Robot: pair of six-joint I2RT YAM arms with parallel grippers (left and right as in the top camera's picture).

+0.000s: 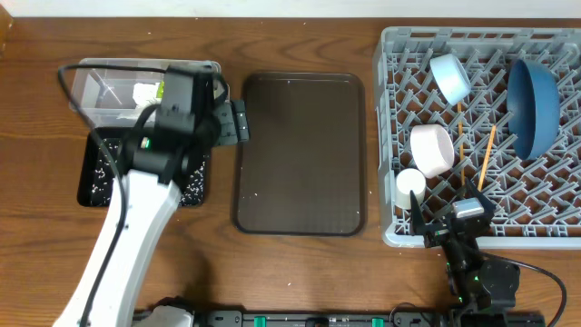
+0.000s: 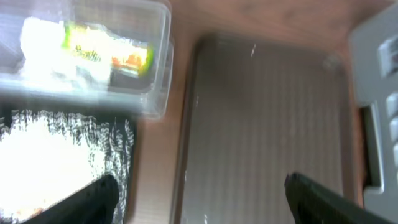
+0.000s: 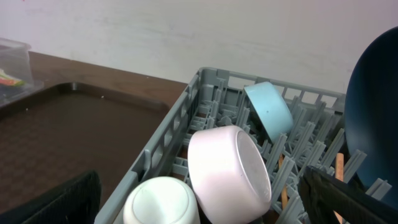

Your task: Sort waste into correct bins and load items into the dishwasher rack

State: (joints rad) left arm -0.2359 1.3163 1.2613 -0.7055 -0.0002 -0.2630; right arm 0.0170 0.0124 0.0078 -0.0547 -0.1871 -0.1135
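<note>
The clear tub (image 1: 100, 86) holds white tissue (image 2: 43, 40) and the yellow-green wrapper (image 1: 145, 91). The black tray (image 1: 95, 173) in front of it holds white rice scraps (image 2: 50, 162). My left gripper (image 1: 234, 121) is open and empty, over the gap between the bins and the brown tray; it also shows in the left wrist view (image 2: 202, 199). The grey rack (image 1: 390, 136) holds the dark blue bowl (image 1: 534, 104), light blue bowl (image 1: 449, 77), white bowl (image 1: 431, 150), white cup (image 1: 410, 184) and two chopsticks (image 1: 460, 127). My right gripper (image 1: 449, 222) is open and empty at the rack's near edge.
The brown serving tray (image 1: 300, 154) lies between the bins and the rack, with a few white specks on it. My left arm reaches over the black tray and part of the tub. The rack's far right reaches the edge of the overhead view.
</note>
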